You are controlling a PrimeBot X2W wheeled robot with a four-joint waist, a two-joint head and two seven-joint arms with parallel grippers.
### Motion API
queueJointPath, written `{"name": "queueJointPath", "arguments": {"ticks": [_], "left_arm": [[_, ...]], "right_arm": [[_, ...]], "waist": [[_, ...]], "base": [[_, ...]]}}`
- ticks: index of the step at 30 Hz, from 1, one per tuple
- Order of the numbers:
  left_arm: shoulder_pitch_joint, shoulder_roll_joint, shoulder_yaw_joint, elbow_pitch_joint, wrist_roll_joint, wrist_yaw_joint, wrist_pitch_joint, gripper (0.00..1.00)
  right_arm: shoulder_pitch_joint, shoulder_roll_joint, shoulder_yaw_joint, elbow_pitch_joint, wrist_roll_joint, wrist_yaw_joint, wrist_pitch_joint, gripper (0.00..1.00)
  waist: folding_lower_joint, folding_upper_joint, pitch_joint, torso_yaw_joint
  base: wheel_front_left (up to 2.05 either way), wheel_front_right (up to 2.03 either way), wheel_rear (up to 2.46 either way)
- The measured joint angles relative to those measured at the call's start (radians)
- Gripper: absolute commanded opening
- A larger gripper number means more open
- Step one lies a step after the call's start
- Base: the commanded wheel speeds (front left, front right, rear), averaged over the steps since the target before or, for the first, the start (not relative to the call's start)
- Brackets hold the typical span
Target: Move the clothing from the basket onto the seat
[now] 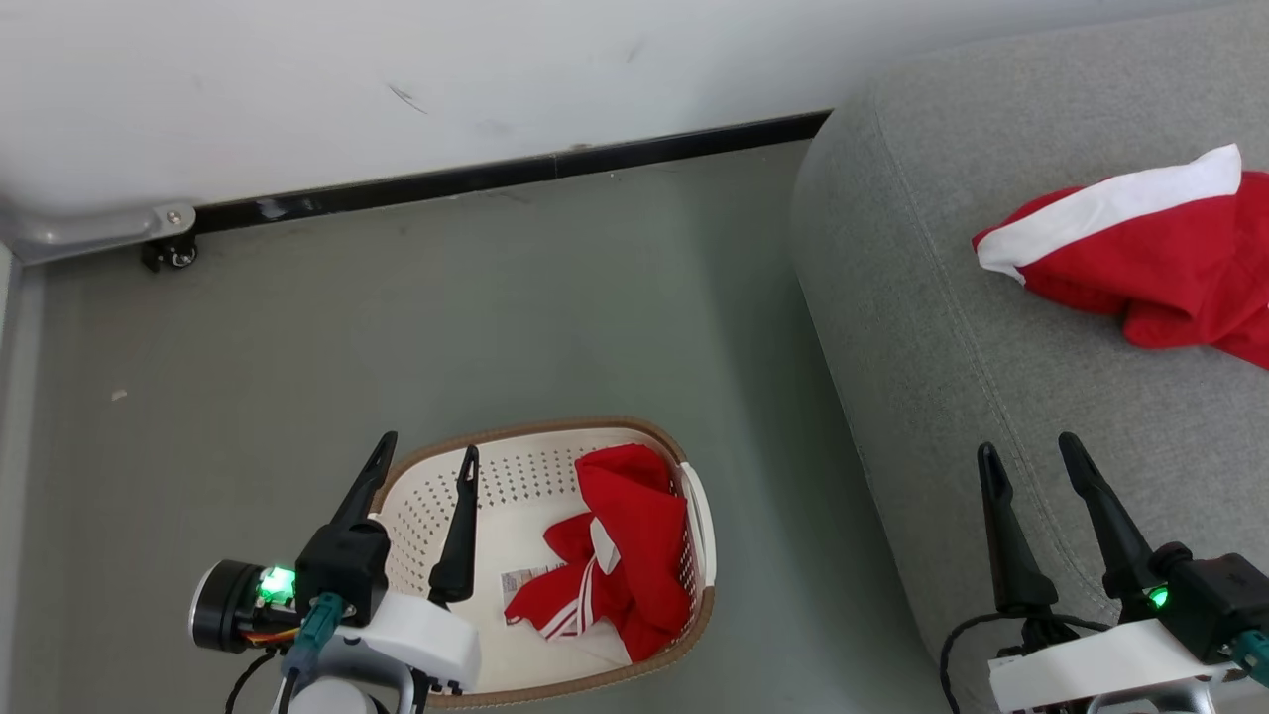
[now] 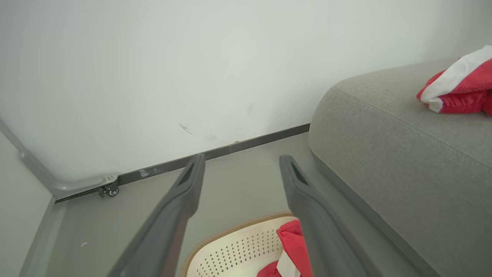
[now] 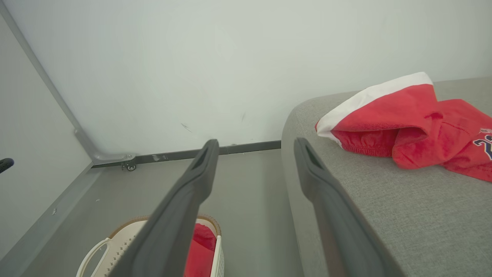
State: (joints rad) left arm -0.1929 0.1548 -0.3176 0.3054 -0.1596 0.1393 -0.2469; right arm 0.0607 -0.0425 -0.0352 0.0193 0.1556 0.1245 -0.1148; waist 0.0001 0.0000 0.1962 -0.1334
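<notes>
Left end effector (image 1: 429, 444) we recorded wide open, empty, by the basket (image 1: 516, 476) holding clothing (image 1: 625, 555); right end effector (image 1: 1028, 445) likewise, at the seat (image 1: 922, 327) edge.

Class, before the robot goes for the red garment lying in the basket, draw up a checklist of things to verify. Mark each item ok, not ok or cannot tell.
1. Left gripper open and empty, by the basket: ok.
2. Right gripper open and empty, by the seat: ok.
3. Red garment in the basket uncovered, nothing lying on it: ok.
4. Basket upright on the floor: ok.
5. Bare cushion free beside the garment on the seat: ok.
6. Further clothing hidden under the red garment in the basket: cannot tell.
</notes>
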Motion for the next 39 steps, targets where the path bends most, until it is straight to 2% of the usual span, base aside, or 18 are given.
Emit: {"name": "queueJointPath", "arguments": {"ticks": [11,24,39], "left_arm": [[-0.078,0.026,-0.025,0.061,0.038,-0.026,0.013,1.0],[-0.169,0.035,-0.03,0.147,0.061,-0.028,0.032,1.0],[-0.283,0.061,-0.071,0.211,0.114,-0.062,0.036,1.0]], "right_arm": [[-0.009,0.001,-0.002,-0.033,0.003,0.0,-0.01,1.0],[-0.066,0.002,-0.017,-0.044,0.024,0.0,-0.035,1.0],[-0.143,0.003,0.007,-0.046,0.041,0.0,-0.062,1.0]], "waist": [[0.0,0.0,0.087,-0.039],[0.0,0.0,0.213,-0.094],[0.0,0.0,0.346,-0.148]], "base": [[0.0,0.0,0.0],[0.0,0.0,0.0],[0.0,0.0,0.0]]}}
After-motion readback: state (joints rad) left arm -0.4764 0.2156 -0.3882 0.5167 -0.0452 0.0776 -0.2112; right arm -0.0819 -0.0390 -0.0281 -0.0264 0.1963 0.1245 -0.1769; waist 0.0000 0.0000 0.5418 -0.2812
